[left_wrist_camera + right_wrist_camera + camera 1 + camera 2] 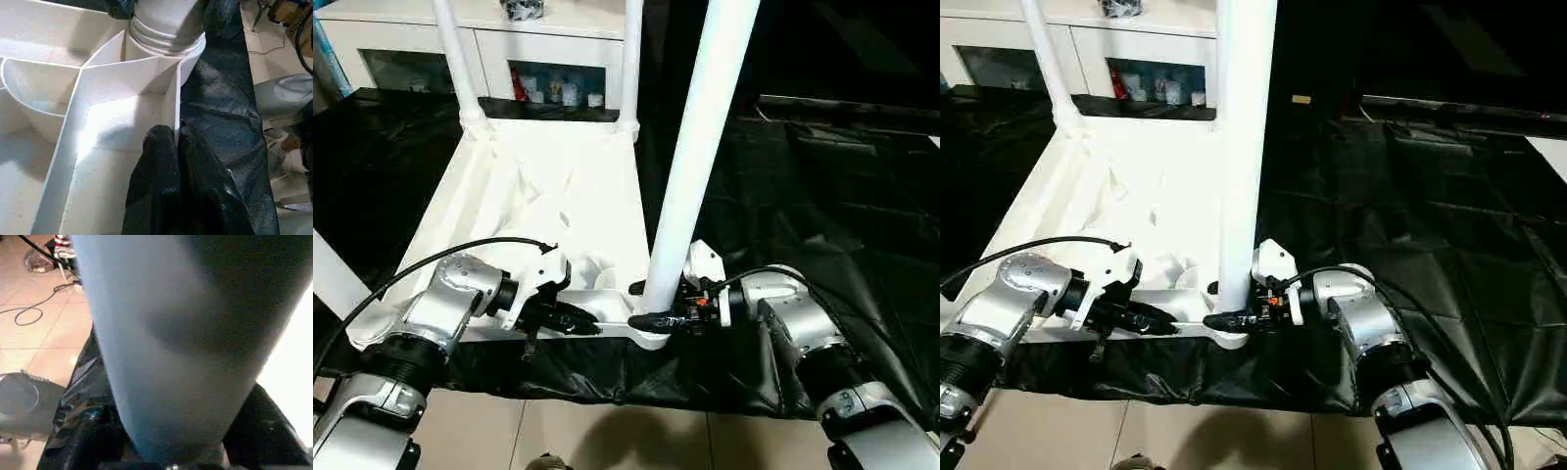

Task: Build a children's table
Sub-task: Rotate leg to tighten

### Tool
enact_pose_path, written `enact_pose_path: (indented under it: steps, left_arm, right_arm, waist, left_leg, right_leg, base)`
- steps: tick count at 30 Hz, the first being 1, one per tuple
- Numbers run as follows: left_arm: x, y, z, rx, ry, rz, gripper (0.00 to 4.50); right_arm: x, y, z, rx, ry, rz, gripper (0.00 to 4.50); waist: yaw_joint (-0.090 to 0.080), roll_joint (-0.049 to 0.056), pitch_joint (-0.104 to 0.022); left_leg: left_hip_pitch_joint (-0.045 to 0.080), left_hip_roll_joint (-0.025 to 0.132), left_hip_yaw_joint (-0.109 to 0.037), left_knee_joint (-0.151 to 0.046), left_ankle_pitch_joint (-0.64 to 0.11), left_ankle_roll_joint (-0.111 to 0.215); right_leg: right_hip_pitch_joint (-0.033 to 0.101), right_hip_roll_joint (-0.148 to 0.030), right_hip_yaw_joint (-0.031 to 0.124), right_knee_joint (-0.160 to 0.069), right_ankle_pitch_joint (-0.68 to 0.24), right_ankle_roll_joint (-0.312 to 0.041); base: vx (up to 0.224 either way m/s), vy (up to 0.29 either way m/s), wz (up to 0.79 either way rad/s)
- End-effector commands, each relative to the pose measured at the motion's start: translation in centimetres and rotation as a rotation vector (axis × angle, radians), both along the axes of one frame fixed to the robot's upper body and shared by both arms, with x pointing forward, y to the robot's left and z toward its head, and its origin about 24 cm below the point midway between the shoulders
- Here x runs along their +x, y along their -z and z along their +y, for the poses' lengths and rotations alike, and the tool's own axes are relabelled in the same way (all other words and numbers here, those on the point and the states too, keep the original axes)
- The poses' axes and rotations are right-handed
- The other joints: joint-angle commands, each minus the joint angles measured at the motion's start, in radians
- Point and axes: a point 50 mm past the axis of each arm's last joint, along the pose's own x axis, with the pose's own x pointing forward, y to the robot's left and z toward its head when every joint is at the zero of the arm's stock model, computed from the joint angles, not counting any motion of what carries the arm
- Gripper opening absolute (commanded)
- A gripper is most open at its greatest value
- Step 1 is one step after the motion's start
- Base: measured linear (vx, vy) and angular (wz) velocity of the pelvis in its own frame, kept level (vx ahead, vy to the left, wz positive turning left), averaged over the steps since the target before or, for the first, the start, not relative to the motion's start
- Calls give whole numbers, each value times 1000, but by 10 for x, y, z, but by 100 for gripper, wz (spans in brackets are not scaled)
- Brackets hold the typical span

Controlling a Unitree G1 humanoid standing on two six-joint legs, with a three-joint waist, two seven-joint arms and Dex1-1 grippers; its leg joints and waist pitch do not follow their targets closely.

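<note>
Left gripper (570,320): pinched shut on the near rim of the white plastic rectangular tabletop (543,191), which lay ribbed underside up on the black sheet (822,206). Two white tapered tube legs (456,61) stood in the far corner sockets. Right gripper (651,305): black fingers straddling the base of the near-right white tube leg (700,147), upright in its socket; firm grip or not, cannot tell.

The near leg (690,186) runs out past the top edge, as do the two far legs (456,59). In the right wrist view that leg (166,347) is a close blur. A fourth leg (331,274) is cut by the left edge. The cabinet's (548,44) contents are too small to tell.
</note>
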Motion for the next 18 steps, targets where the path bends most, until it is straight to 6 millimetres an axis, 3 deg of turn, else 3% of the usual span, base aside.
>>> enact_pose_path:
  steps: [1,4,5,7,8,9,10,11,12,13,15,18]
  left_arm:
    - [2,-2,-10,-16,16,-3,0]
    - [11,0,-16,5,-71,-35,0]
    - [16,1,-21,6,-126,-57,0]
    - [26,2,-38,-6,-232,-93,0]
    - [29,2,-44,-6,-256,-104,0]
    - [31,3,-50,-6,-275,-109,0]
    - [33,4,-58,-9,-298,-113,0]
    - [35,4,-63,-12,-320,-119,0]
    - [35,4,-64,-13,-325,-121,0]
    - [38,4,-73,-15,-354,-131,0]
    - [40,4,-81,-17,-376,-145,0]
    - [41,3,-86,-30,-377,-153,0]
  right_arm:
    - [-12,18,3,-18,-22,108,215]
    - [-8,19,6,43,92,126,209]
    - [-4,20,8,52,175,124,207]
    - [7,26,15,69,425,118,205]
    - [10,28,17,69,502,124,204]
    - [12,30,20,64,566,127,203]
    - [15,32,24,60,634,124,203]
    - [17,33,28,54,692,120,202]
    - [18,33,28,52,704,120,202]
    - [22,37,35,26,829,118,202]
    - [25,36,47,33,890,126,202]
    - [28,27,61,56,891,73,202]
  waist:
    - [-5,11,-59]
    - [-5,12,-57]
    - [-5,16,-54]
    - [-13,11,-47]
    - [-16,12,-42]
    - [-21,11,-42]
    - [-25,10,-40]
    - [-34,15,-40]
    - [-43,16,-43]
    - [-49,18,-44]
    - [-64,20,-47]
    - [-64,20,-47]
  left_leg:
    - [9,39,-17,-73,-229,16]
    - [11,40,-18,-75,-251,8]
    - [14,39,-18,-76,-266,1]
    - [18,36,-21,-80,-302,-19]
    - [29,32,-26,-80,-348,-35]
    - [22,27,-34,-81,-367,-35]
    - [20,27,-34,-82,-372,-34]
    - [26,28,-38,-83,-392,-39]
    - [38,25,-42,-80,-419,-37]
    - [34,25,-43,-81,-417,-35]
    - [21,27,-50,-89,-409,-34]
    - [26,27,-45,-89,-411,-22]
  right_leg:
    - [48,-81,62,-75,-263,-174]
    - [46,-82,62,-79,-292,-171]
    - [42,-81,63,-83,-321,-163]
    - [39,-83,62,-95,-410,-143]
    - [34,-88,55,-109,-526,-110]
    - [44,-93,46,-119,-619,-64]
    - [44,-93,44,-127,-649,-44]
    - [39,-94,39,-135,-670,-28]
    - [35,-93,32,-141,-670,-30]
    - [38,-93,33,-140,-652,-35]
    - [49,-91,28,-135,-587,-50]
    - [42,-91,34,-134,-536,-74]
  base:
    - [0,0,0]
    - [0,0,0]
    - [0,0,0]
    - [0,0,0]
    - [0,0,0]
    - [0,0,0]
    - [0,0,0]
    - [0,0,0]
    - [0,0,0]
    - [0,0,0]
    - [0,0,0]
    - [0,0,0]
